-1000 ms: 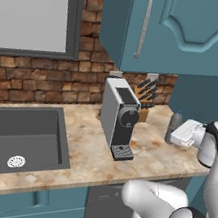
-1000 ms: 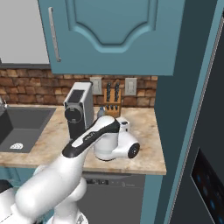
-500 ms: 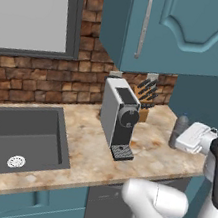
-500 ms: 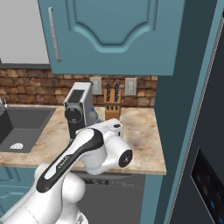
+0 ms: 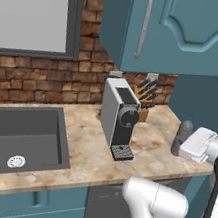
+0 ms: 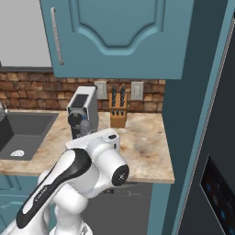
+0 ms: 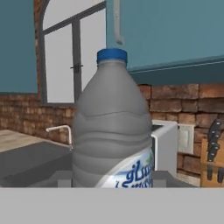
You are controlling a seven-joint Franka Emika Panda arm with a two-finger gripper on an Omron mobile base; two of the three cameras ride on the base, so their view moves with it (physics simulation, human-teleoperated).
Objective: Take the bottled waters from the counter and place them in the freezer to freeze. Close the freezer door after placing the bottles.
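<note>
The gripper (image 5: 185,145) was clamped on the grey-blue bottle (image 7: 113,127) above the right end of the counter (image 5: 91,151) — first carry under way, by appearance — so the next move called for swinging it to the freezer (image 6: 215,151).

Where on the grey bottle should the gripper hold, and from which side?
Grip the grey bottle around its ribbed middle, coming in level from the counter's front edge. It stands upright, its body is broad below a narrowing shoulder and small blue cap, and the gripper already seems shut on it there.
</note>
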